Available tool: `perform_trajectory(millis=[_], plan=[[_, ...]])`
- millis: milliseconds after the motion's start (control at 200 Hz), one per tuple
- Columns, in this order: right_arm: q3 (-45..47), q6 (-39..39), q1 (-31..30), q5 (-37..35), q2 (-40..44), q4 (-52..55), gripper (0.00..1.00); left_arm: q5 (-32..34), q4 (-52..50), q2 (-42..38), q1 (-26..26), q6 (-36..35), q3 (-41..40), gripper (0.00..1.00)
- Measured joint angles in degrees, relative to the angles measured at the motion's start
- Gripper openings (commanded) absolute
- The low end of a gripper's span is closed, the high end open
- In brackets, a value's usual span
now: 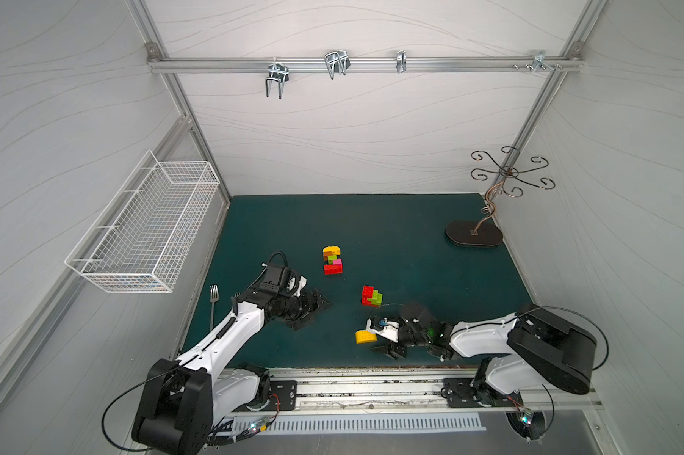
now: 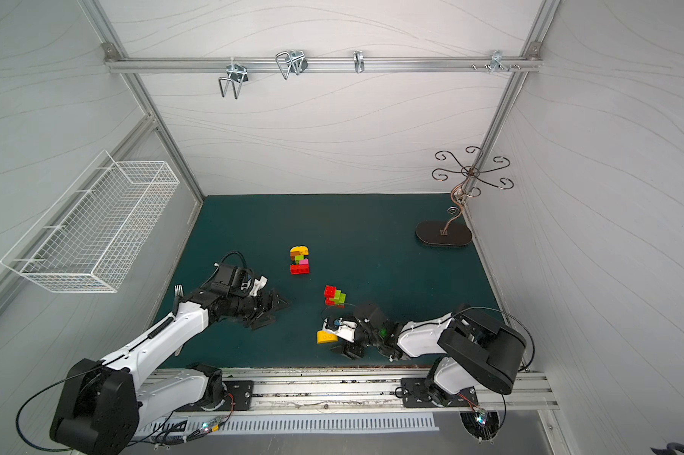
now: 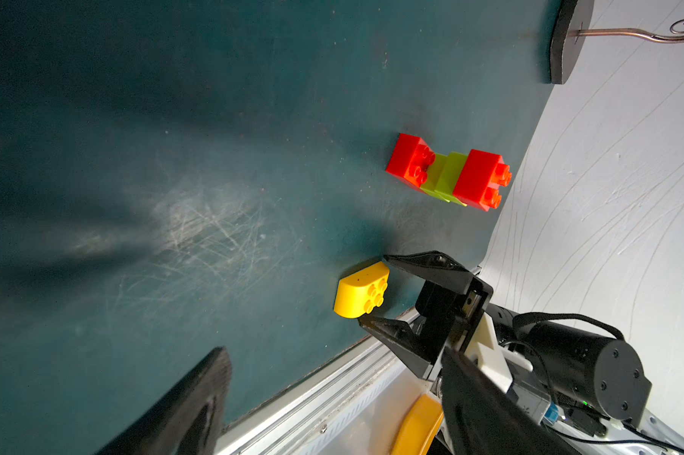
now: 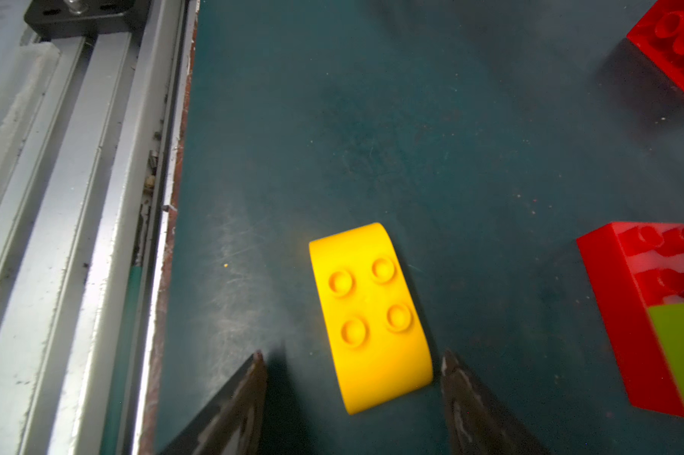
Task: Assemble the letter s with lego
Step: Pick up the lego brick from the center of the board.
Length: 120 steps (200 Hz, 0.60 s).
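Step in hand looks like picking the loose brick. On the dark teal table mat (image 1: 411, 244): the multicolour lego stack (image 1: 332, 260) sits mid-table, the red-and-lime lego cluster (image 1: 371, 296) nearer, the loose yellow round-topped lego brick (image 4: 367, 315) by the front edge, studs up. Centre and square up before closing — the brick lies skewed, closer to one tip. Right gripper (image 4: 353, 354): jaws apart, straddling the brick's near end, nothing clamped. Left gripper (image 1: 312, 313) — spread, empty, clear of every brick.

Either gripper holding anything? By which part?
Nothing held. Right gripper open, jaws straddling one end of the yellow brick, not clamped. Left gripper open and empty.
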State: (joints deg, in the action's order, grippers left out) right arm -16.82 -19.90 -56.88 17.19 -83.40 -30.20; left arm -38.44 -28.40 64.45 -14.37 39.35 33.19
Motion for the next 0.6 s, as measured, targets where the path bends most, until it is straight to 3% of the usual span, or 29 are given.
perform_trajectory(millis=[230, 600], plan=[[0.1, 0.6, 0.7, 1.6, -0.3, -0.4, 0.51, -0.1, 0.0, 0.4, 0.0, -0.2, 0.5, 0.86], [0.4, 1.0, 0.7, 2.0, -0.3, -0.7, 0.31, -0.2, 0.0, 0.5, 0.0, -0.2, 1.2, 0.86]])
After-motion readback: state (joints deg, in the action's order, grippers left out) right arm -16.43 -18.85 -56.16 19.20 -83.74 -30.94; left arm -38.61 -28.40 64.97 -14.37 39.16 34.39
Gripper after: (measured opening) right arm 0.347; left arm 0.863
